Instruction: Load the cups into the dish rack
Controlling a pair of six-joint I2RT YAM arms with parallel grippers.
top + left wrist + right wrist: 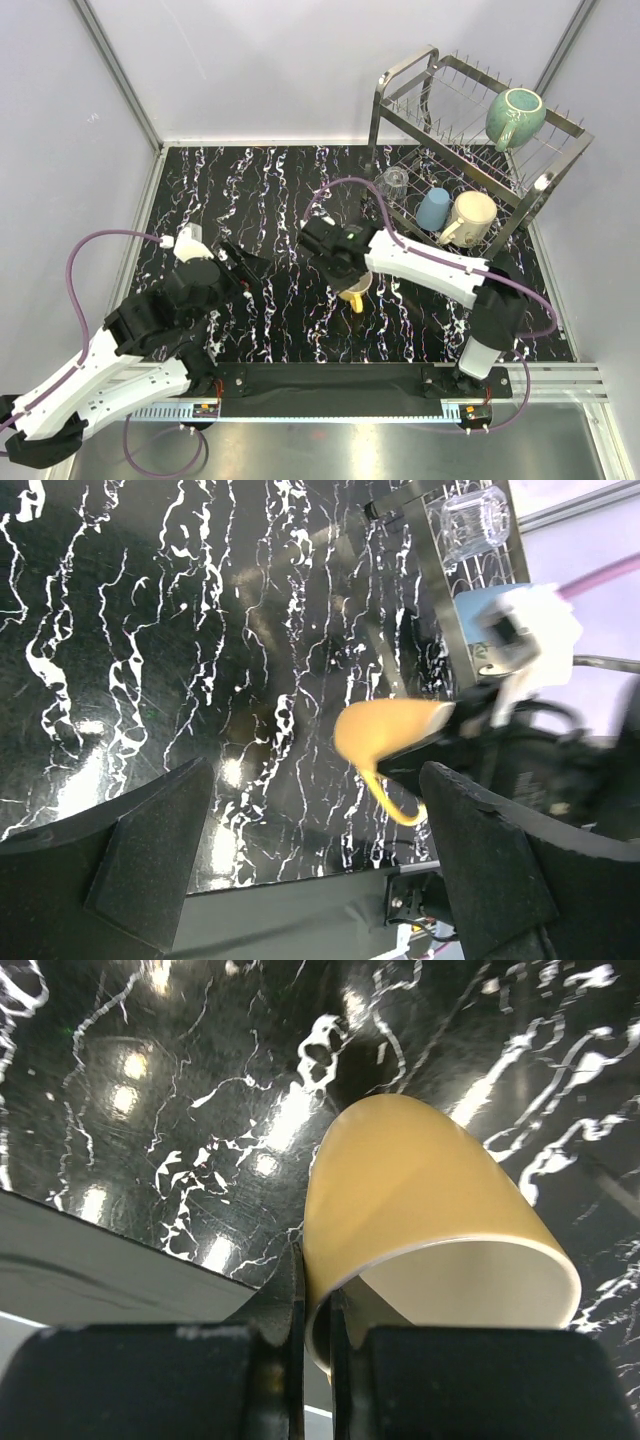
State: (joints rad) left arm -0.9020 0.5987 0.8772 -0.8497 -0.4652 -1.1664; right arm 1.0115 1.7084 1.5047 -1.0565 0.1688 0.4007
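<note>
My right gripper (350,272) is shut on the rim of the yellow mug (356,289) and holds it above the table, left of the dish rack (545,165). In the right wrist view the fingers (296,1305) pinch the mug's wall (420,1185), one inside and one outside. The teal mug (515,116) sits on the rack's upper tier. The clear glass tumbler (393,182), light-blue cup (433,208) and cream mug (470,217) sit on the lower tier. My left gripper (236,262) is open and empty, left of the yellow mug (390,730).
The table is black marble with white veins (260,190). Grey walls and metal posts close it in on three sides. A black strip and rail (330,380) run along the near edge. The right arm's purple cable (345,183) arcs above the table middle.
</note>
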